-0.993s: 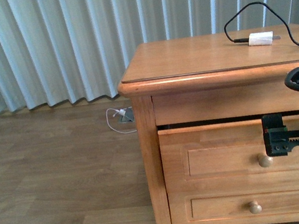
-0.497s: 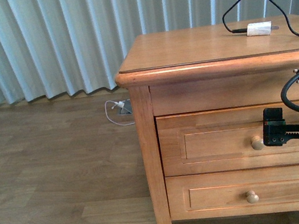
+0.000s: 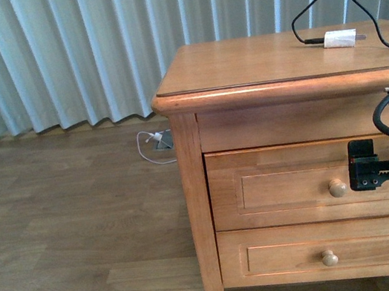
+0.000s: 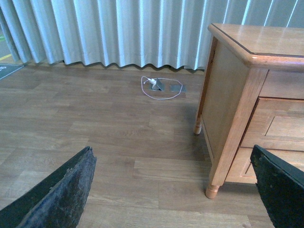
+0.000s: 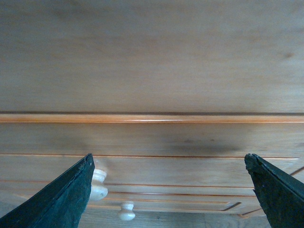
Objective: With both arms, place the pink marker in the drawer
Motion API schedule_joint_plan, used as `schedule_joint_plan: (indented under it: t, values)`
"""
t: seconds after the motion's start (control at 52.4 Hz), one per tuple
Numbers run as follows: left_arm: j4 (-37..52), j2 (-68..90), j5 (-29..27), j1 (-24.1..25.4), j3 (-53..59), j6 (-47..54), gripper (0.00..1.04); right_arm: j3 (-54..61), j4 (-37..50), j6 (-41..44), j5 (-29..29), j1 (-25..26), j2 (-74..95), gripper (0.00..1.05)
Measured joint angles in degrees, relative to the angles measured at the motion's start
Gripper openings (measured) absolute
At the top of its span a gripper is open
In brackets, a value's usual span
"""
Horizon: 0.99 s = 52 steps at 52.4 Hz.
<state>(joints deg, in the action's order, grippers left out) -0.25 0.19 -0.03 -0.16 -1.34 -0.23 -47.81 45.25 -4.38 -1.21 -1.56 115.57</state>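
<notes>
Honey-coloured wood fills my right wrist view: the drawer [image 3: 321,182] sits shut, its knob [image 3: 337,187] just beside my right gripper [image 3: 362,166] and a little toward the robot's left of it. That gripper's fingers [image 5: 57,199] are spread apart with nothing between them. My left gripper [image 4: 171,190] is likewise wide open, hanging over bare floor, well apart from the cabinet, so the right arm is nearer. I count two drawers, two knobs, one white charger [image 3: 340,38]. I see no pink marker anywhere; it may lie inside.
</notes>
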Motion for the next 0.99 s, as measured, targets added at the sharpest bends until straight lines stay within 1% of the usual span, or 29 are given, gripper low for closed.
schedule_joint_plan:
  t: [0.153, 0.248, 0.287, 0.42, 0.535, 0.63, 0.726, 0.955, 0.974, 0.993]
  values:
    - [0.00, 0.00, 0.00, 0.00, 0.00, -0.02, 0.99, 4.52, -4.22, 2.49, 2.25, 0.72, -8.50, 0.96]
    - [0.00, 0.00, 0.00, 0.00, 0.00, 0.00, 0.99, 9.44, -8.74, 3.67, 4.28, 1.27, -16.55, 0.96]
    - [0.00, 0.00, 0.00, 0.00, 0.00, 0.00, 0.99, 12.96, -12.50, 3.96, 5.29, 1.66, -23.02, 0.96]
    - [0.00, 0.00, 0.00, 0.00, 0.00, -0.02, 0.99, 19.63, -22.91, 4.00, 8.66, 3.08, -39.85, 0.96]
    - [0.00, 0.00, 0.00, 0.00, 0.00, 0.00, 0.99, 21.88, -31.58, 3.80, 10.60, 4.98, -51.39, 0.96]
    - [0.00, 0.00, 0.00, 0.00, 0.00, -0.02, 0.99, 22.49, -38.62, 3.61, 10.80, 7.32, -60.72, 0.96]
    - [0.00, 0.00, 0.00, 0.00, 0.00, 0.00, 0.99, 22.60, -39.15, 3.50, 10.78, 8.02, -63.63, 0.96]
    - [0.00, 0.00, 0.00, 0.00, 0.00, 0.00, 0.99, 22.91, -39.19, 3.50, 10.75, 8.02, -63.17, 0.96]
    - [0.00, 0.00, 0.00, 0.00, 0.00, 0.00, 0.99, 23.67, -36.81, 3.52, 10.10, 7.89, -62.95, 0.94]
    - [0.00, 0.00, 0.00, 0.00, 0.00, 0.00, 0.99, 25.57, -31.45, 3.69, 8.46, 7.65, -62.95, 0.90]
